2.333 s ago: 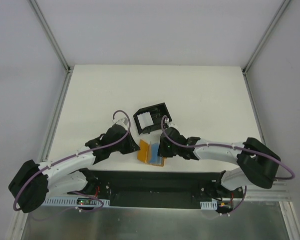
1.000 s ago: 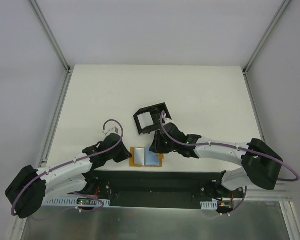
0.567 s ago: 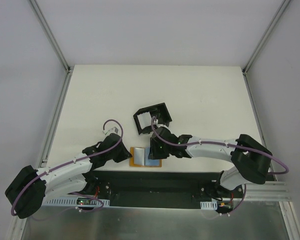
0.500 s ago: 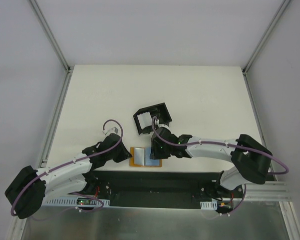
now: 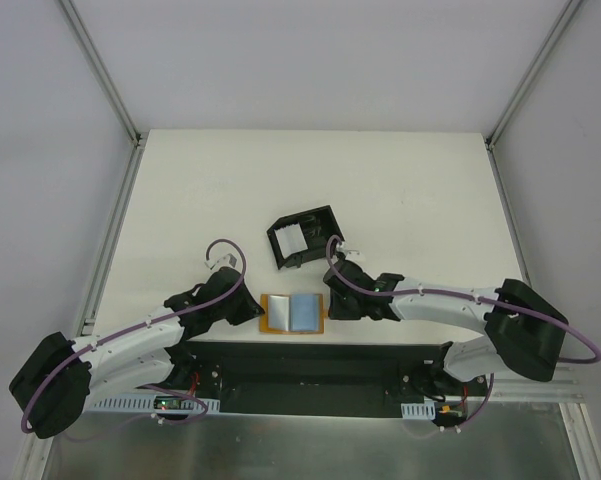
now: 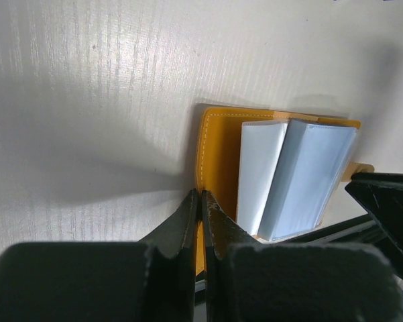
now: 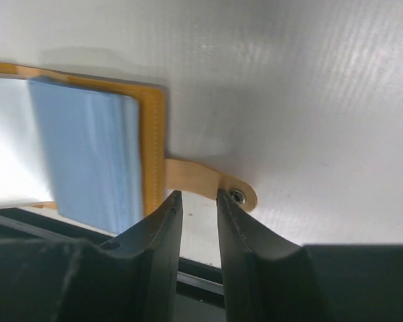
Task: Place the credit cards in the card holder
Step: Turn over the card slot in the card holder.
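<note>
The wallet (image 5: pixel 292 313) is being pinched by the closed left hand (image 6: pixel 201 221); its thin strap (image 7: pixel 201 178) is being targeted by the right hand (image 7: pixel 200 201), jaws slightly apart, and could be missed.

I am looking down on a white table (image 5: pixel 400 190), and its matte top is showing a fine ribbed grain in the wrist views. Two things are lying directly on it. A black open-topped box with a white insert along one side is sitting turned at an angle near the middle. Nearer the arms and apart from it, a tan-orange wallet (image 5: pixel 293 313) is lying open and flat at the table's near edge, with pale blue inserts (image 6: pixel 288 174) facing up. Its strap (image 7: pixel 208 182), ending in a metal snap, is resting on the white surface on the wallet's right side.
</note>
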Controlling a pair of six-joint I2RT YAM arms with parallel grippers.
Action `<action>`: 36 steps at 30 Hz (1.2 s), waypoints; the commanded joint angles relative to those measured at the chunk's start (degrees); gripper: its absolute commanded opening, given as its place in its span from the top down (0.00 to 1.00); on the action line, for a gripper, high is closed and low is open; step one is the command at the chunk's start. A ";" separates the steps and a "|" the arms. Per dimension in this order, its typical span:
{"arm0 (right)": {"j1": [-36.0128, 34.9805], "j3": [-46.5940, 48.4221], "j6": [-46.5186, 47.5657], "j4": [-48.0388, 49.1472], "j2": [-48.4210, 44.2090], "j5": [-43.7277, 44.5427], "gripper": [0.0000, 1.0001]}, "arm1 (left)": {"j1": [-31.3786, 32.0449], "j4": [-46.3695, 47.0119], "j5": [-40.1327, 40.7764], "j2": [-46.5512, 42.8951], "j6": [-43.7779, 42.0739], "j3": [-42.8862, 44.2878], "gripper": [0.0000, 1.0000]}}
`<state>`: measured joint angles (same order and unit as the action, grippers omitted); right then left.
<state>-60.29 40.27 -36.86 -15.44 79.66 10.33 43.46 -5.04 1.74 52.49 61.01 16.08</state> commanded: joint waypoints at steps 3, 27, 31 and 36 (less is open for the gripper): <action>1.49 -2.04 -1.28 -2.66 0.05 1.01 0.71 | -0.04 -0.67 1.51 -0.02 0.68 -0.69 1.00; 1.32 3.41 0.74 13.15 3.13 -9.36 0.63 | -0.05 -0.67 0.81 0.60 0.69 0.89 1.00; 1.14 3.76 0.83 13.60 5.33 -9.71 0.62 | -0.04 -0.67 0.90 0.77 0.69 0.89 1.00; 1.23 4.02 0.65 14.74 7.35 -12.26 0.61 | -0.04 -0.67 1.07 1.30 0.60 0.97 1.00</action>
<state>-58.87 41.89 -35.57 -2.96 85.93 0.49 43.46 -5.02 1.72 53.23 61.58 15.99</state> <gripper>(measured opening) 0.385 0.006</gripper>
